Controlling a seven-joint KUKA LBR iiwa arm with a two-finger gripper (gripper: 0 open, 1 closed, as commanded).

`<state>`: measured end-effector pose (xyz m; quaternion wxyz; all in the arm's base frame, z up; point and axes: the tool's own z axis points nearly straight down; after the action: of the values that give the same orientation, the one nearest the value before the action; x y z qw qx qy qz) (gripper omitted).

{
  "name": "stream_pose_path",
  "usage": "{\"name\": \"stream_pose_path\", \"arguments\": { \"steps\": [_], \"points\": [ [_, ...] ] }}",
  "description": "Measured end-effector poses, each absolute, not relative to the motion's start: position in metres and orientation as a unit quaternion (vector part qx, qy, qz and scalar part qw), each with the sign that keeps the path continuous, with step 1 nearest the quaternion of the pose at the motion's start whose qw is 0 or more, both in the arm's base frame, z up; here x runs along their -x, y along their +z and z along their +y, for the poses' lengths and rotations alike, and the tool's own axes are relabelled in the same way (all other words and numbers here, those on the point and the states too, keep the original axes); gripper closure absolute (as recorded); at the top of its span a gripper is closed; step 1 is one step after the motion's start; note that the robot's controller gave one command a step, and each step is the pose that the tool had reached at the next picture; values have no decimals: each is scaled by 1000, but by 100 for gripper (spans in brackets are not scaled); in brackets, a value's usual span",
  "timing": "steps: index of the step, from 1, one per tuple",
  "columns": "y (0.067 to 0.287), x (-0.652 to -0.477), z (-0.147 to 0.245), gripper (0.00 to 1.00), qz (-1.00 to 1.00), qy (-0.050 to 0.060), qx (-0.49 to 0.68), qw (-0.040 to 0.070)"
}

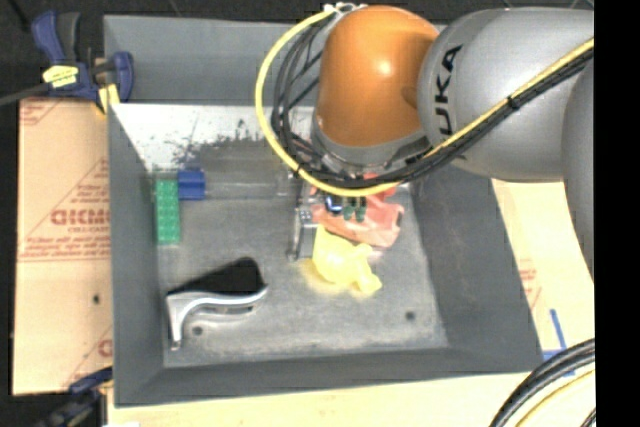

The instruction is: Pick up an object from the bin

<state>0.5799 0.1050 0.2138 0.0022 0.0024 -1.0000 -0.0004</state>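
Gripper [316,229] half hidden under arm [500,95], its spread unclear, over yellow toy [343,268] beside pink lump [378,227]

pink thing [378,229] half hidden under the arm's orange cover [372,75]

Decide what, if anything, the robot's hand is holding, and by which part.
It cannot be told. The hand sits low by the pink thing and the yellow thing in mid bin, its grip hidden under the orange wrist cover.
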Motion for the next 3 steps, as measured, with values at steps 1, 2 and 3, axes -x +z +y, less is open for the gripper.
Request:
{"name": "stream_pose_path", "arguments": {
  "steps": [1,2,3],
  "points": [
    [219,-581,104,0,-1000,-1,-1,-2],
    [168,-569,125,0,-999,0,-43,-3],
    [159,-539,173,0,-990,0,-138,-2]
  ]
}}
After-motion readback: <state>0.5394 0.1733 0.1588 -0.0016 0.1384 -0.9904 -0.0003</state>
